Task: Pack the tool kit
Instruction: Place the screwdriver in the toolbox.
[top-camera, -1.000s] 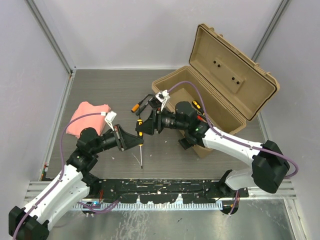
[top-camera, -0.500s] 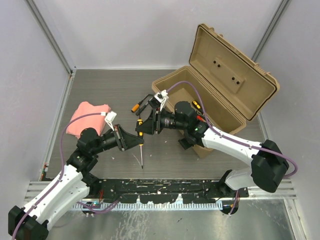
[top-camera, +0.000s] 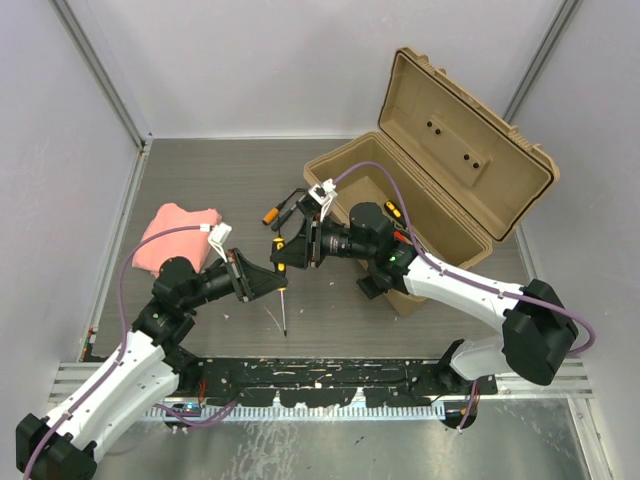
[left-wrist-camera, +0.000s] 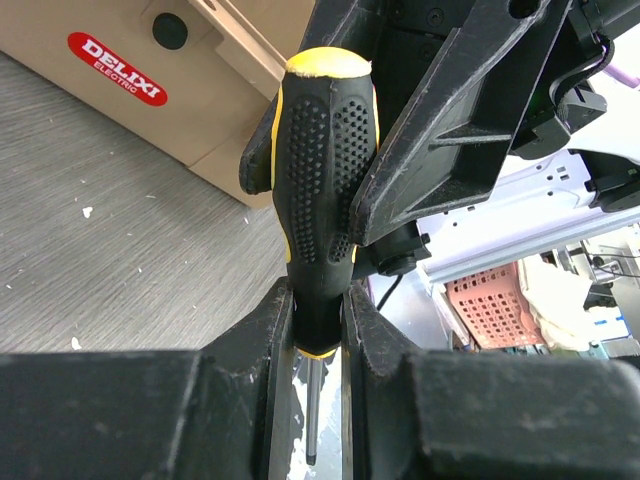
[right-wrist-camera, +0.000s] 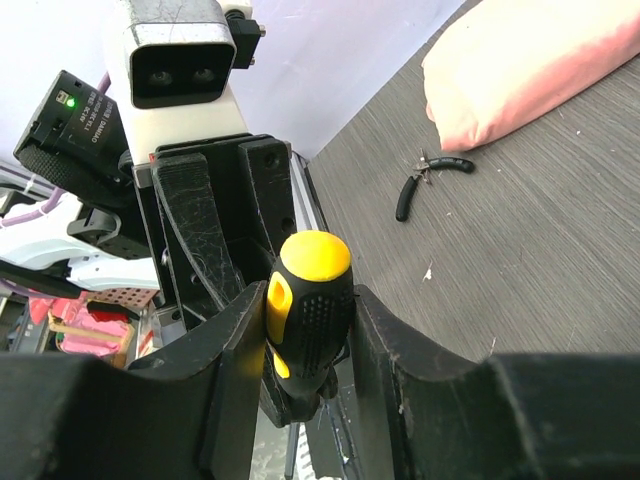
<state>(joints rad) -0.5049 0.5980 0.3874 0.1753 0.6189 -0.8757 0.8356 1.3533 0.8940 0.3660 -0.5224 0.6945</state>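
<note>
Screwdriver (left-wrist-camera: 322, 170), yellow-and-black handle, being gripped by both tools

Left tool (left-wrist-camera: 318, 312) is clamping the narrow neck of the handle, right where the metal shaft begins. Both its fingers are pressing on the black grip. Right tool (right-wrist-camera: 310, 300) is coming in from 3 o'clock and closing on the fat upper part of the same handle. In the right wrist view its jaws are sitting against both sides of the grip with no gap showing. The screwdriver is standing roughly upright between the two tools, yellow cap up. In the top view it is hanging near table (top-camera: 200, 170) centre, a bit toward 6 o'clock. The shaft is running down toward 6 o'clock; I cannot tell whether the tip is touching the table.

Tan case (top-camera: 318, 183) is sitting at 2 o'clock on the table, with its lid (top-camera: 470, 140) standing open and leaning back toward 1 o'clock. The red label (left-wrist-camera: 115, 68) is showing on the case wall in the left wrist view. The right arm is reaching across the front of the case.

Orange-handled driver (top-camera: 270, 213) is lying on the table just at 9 o'clock of the case, near the right tool. Pink cloth (top-camera: 175, 230) is lying at 9 o'clock, behind the left arm. Black-handled pliers (right-wrist-camera: 432, 180) are lying on the table just beside the cloth.
</note>
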